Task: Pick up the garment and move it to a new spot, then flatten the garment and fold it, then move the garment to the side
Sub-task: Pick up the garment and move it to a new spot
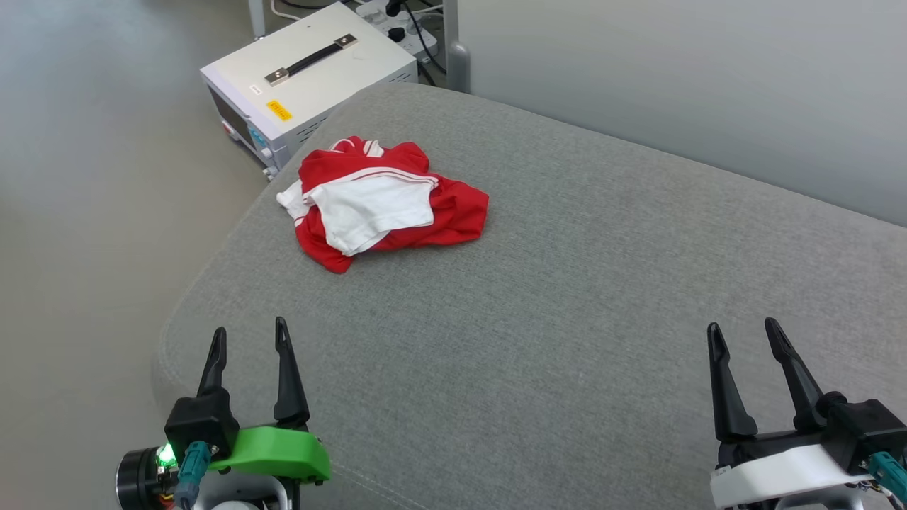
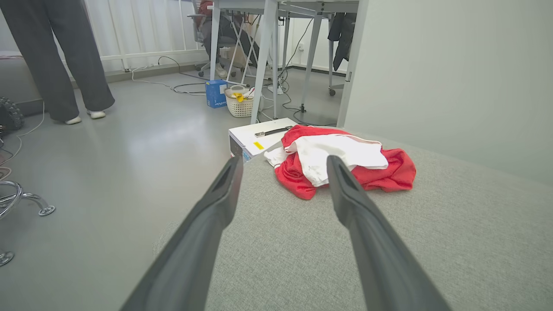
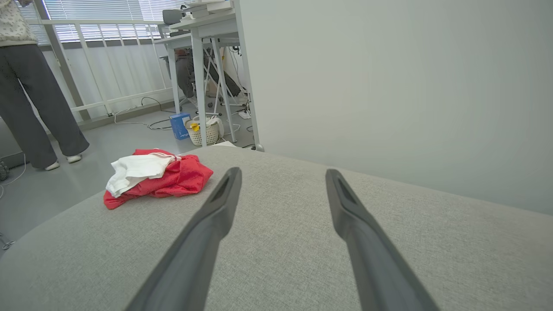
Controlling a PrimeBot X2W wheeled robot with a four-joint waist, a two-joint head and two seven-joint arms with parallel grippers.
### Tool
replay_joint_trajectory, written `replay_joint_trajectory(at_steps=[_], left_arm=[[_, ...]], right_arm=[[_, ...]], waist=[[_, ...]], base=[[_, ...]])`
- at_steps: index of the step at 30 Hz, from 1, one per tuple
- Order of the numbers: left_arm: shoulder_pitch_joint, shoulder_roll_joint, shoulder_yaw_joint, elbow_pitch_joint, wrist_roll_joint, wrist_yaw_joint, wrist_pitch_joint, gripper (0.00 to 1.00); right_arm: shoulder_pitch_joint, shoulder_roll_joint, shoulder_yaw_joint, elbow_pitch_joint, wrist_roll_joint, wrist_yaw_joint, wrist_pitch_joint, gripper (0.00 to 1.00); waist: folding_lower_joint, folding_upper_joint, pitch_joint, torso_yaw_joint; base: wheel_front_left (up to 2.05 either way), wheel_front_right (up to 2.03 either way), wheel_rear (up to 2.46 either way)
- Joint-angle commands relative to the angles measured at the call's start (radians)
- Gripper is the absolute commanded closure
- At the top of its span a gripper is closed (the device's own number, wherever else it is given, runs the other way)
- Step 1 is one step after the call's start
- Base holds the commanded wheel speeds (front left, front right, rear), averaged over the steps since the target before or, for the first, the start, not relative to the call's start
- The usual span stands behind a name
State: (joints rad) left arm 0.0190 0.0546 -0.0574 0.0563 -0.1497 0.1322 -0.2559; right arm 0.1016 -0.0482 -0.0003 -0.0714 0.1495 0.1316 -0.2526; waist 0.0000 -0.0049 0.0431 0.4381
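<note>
Head view: crumpled red-and-white T-shirt [image 1: 386, 202] untouched on grey cushion [image 1: 567, 297], left gripper [image 1: 249, 338] and right gripper [image 1: 745, 333] both spread wide, empty; pickup pending, likely left reaches first.

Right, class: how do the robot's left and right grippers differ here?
The left gripper sits on a green mount; the right gripper on a white mount. The left gripper is nearer the garment and the rounded edge of the grey surface; the right gripper is farther from both. Both are open, empty, with dark fingers.
</note>
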Motion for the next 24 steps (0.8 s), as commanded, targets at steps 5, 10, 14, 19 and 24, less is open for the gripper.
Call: replay_joint_trajectory(at_steps=[5, 10, 14, 19, 24], left_arm=[[-0.001, -0.004, 0.009, 0.004, -0.007, 0.001, -0.006, 0.0], [-0.001, -0.004, 0.01, 0.01, -0.01, -0.001, -0.006, 0.0], [-0.002, -0.004, 0.019, 0.017, -0.014, -0.005, -0.006, 0.0], [-0.048, -0.004, 0.031, 0.04, -0.016, -0.046, -0.006, 0.0], [-0.19, 0.0, 0.11, 0.072, -0.037, -0.144, -0.006, 0.0]], right_arm=[[0.008, -0.002, 0.007, -0.005, -0.01, -0.001, -0.009, 0.0], [0.012, -0.002, 0.009, -0.003, -0.008, -0.001, -0.009, 0.0], [0.014, -0.002, 0.017, -0.001, -0.007, -0.001, -0.009, 0.0], [0.009, -0.002, 0.024, -0.003, -0.013, -0.001, -0.009, 0.0], [-0.011, -0.002, 0.031, -0.013, -0.041, -0.001, -0.009, 0.0]], waist=[[0.0, 0.0049, 0.003, 0.049], [0.0, 0.0049, 0.0, 0.064], [0.0, 0.0049, -0.002, 0.063], [0.0, 0.0049, 0.007, 0.052], [0.0, 0.0049, 0.047, 0.026]], base=[[0.0, 0.0, 0.0], [0.0, 0.0, 0.0], [0.0, 0.0, 0.0], [0.0, 0.0, 0.0], [0.0, 0.0, 0.0]])
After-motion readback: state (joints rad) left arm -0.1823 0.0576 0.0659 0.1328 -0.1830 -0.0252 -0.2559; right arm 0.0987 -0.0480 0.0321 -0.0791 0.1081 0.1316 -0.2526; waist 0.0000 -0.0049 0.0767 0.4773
